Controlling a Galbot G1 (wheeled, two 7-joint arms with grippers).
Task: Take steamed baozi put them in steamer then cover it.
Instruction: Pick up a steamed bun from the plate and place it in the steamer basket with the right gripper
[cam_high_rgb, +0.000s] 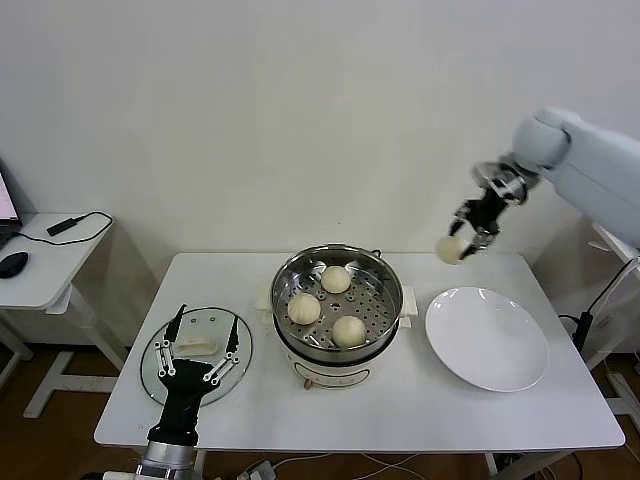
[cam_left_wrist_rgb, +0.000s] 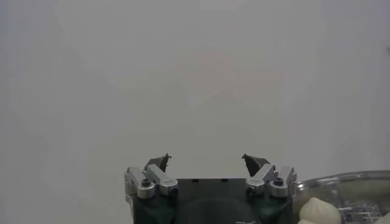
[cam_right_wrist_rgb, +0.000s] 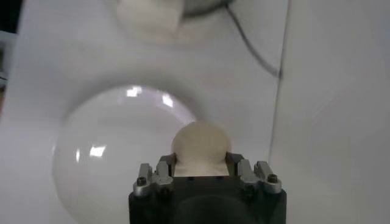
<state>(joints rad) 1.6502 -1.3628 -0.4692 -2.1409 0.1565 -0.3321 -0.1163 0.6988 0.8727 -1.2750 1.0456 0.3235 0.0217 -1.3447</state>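
Note:
Three steamed baozi (cam_high_rgb: 336, 279) lie on the perforated tray of the steel steamer (cam_high_rgb: 285, 272) at the table's middle. High in the air over the far edge of the white plate (cam_high_rgb: 487, 338), my right gripper (cam_high_rgb: 462, 240) is shut on another baozi (cam_high_rgb: 450, 249). The right wrist view shows that baozi (cam_right_wrist_rgb: 201, 143) between the fingers of the gripper (cam_right_wrist_rgb: 201, 161), with the plate (cam_right_wrist_rgb: 103, 158) below. The glass cover (cam_high_rgb: 150, 365) lies flat at the table's front left. My left gripper (cam_high_rgb: 208, 316) hovers open over it, holding nothing (cam_left_wrist_rgb: 207, 159). The cover's rim (cam_left_wrist_rgb: 353, 182) shows beside it.
A small side table (cam_high_rgb: 50, 270) with a mouse and a cable stands to the left. A wall runs close behind the table. The steamer's cream handle (cam_right_wrist_rgb: 149, 15) shows beyond the plate in the right wrist view. Cables hang at the far right.

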